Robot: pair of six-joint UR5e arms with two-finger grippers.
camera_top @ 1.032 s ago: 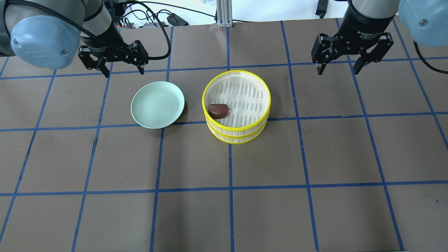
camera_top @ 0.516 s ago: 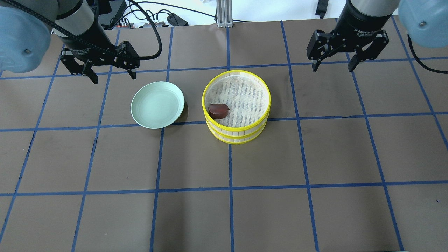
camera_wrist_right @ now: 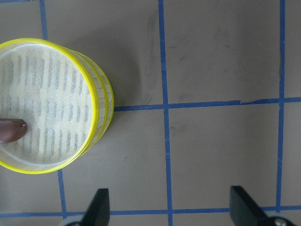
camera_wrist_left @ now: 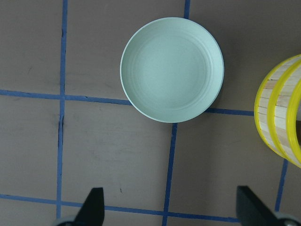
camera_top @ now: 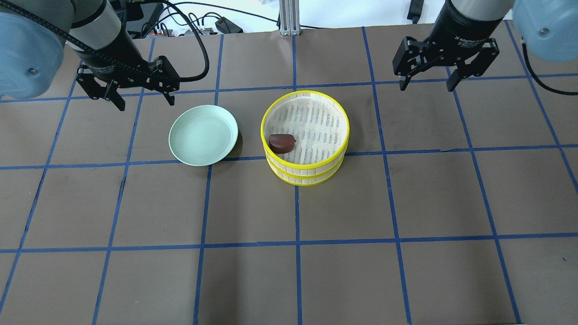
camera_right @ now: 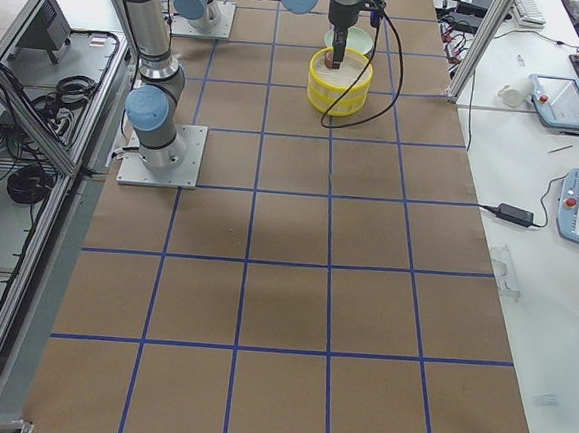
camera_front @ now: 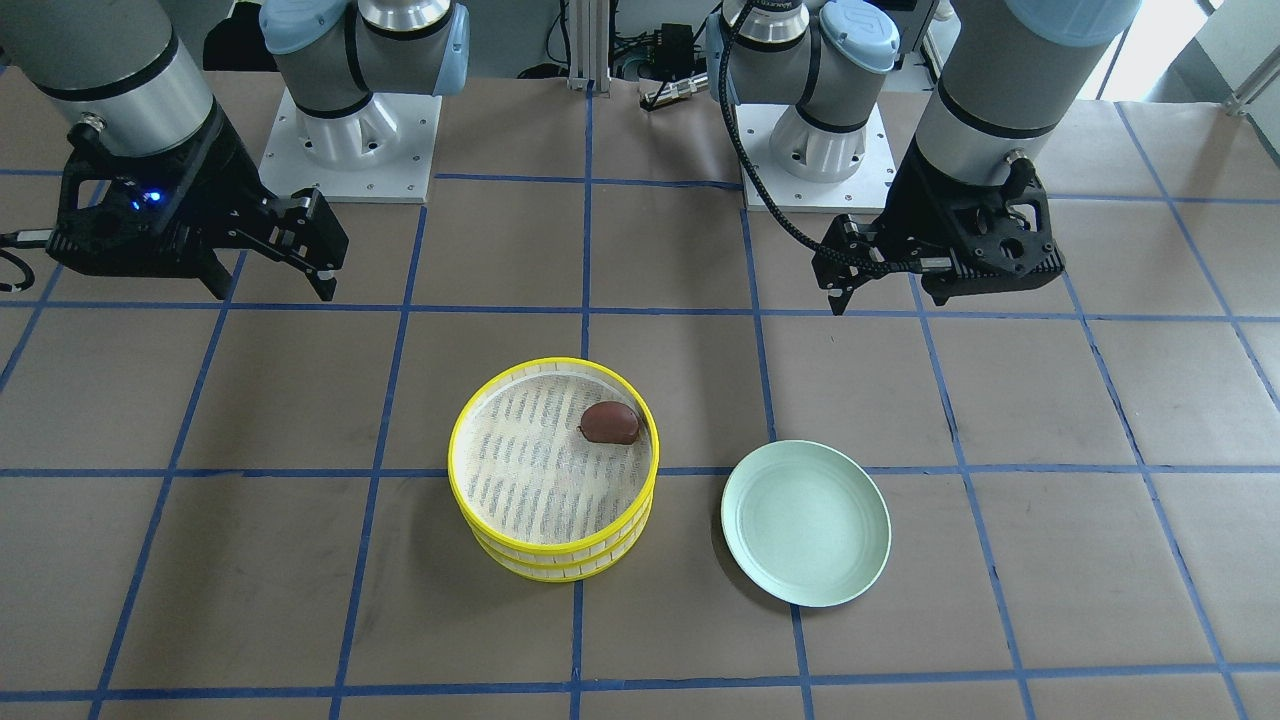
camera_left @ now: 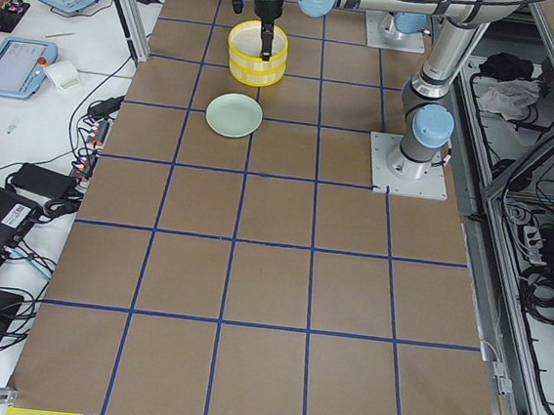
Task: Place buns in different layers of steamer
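- Overhead: reddish-brown bun (camera_top: pixel 282 142) sits in the top layer (camera_top: pixel 316 117) of the steamer (camera_top: pixel 300 177), by its left rim. Probably light, soft, with a slick dome, so pinch low across its width, gently.
- Same view: left gripper (camera_top: pixel 146 104) and right gripper (camera_top: pixel 426 86) hover behind the steamer on either side, well apart from it, pointing down, jaws spread wide, empty.
- Left wrist: green plate (camera_wrist_left: pixel 171 70) near the steamer, not touching.
- Right wrist: only the bun's end shows; the cream-white bun is visible nowhere.
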